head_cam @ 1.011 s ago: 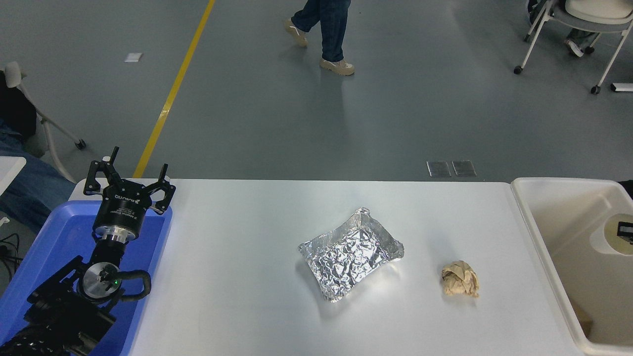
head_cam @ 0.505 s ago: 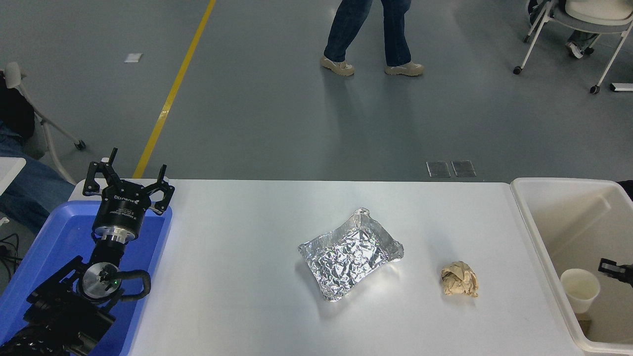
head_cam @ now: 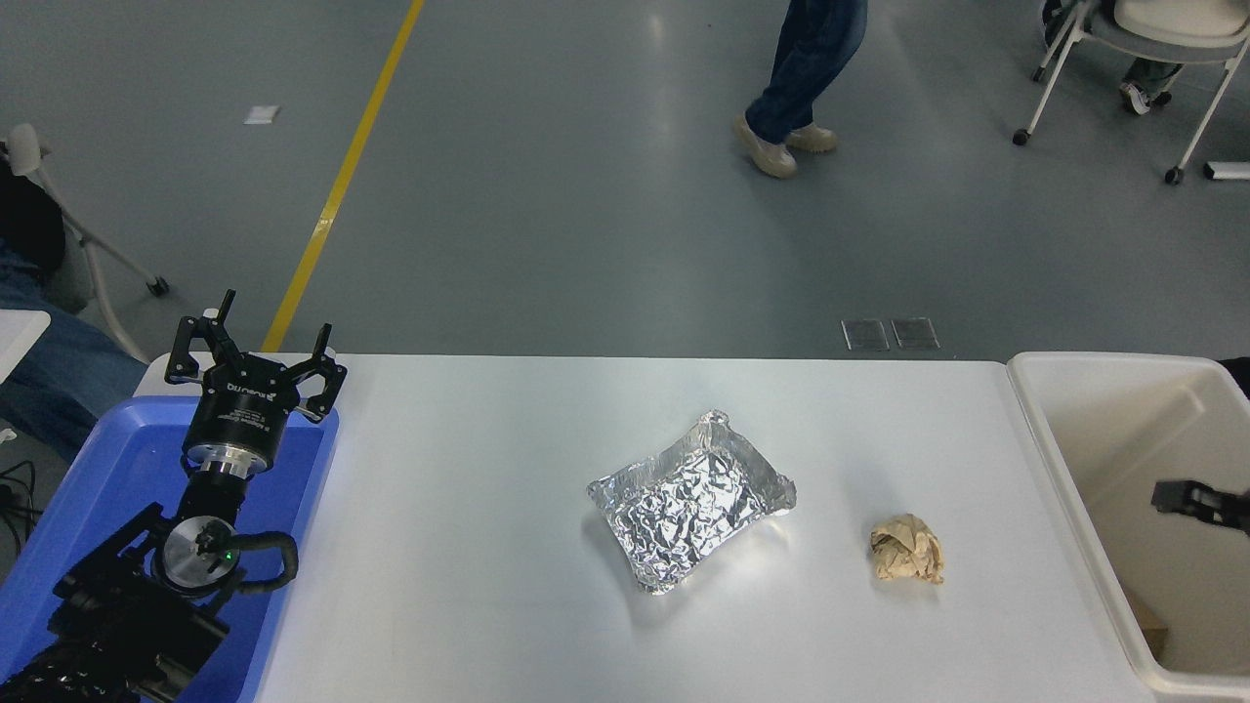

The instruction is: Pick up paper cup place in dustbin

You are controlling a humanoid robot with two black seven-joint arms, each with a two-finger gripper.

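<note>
The paper cup does not show anywhere in this view. The dustbin (head_cam: 1074, 459), a large cream-white tub, stands at the table's right end. Only a black tip of my right gripper (head_cam: 1187, 496) reaches in from the right edge, over the dustbin's inside, with nothing visible in it. My left gripper (head_cam: 254, 347) is parked open and empty at the lower left, over the blue tray.
A crumpled foil sheet (head_cam: 691, 500) lies mid-table. A crumpled tan paper ball (head_cam: 908, 550) lies to its right, near the dustbin. A blue tray (head_cam: 88, 488) sits at the left edge. A brown scrap (head_cam: 1152, 630) lies in the dustbin. A person walks on the floor beyond.
The paper cup, seen inside the dustbin half a second ago, has gone from view. My right gripper has moved a little left over the dustbin. The person has walked to the right.
</note>
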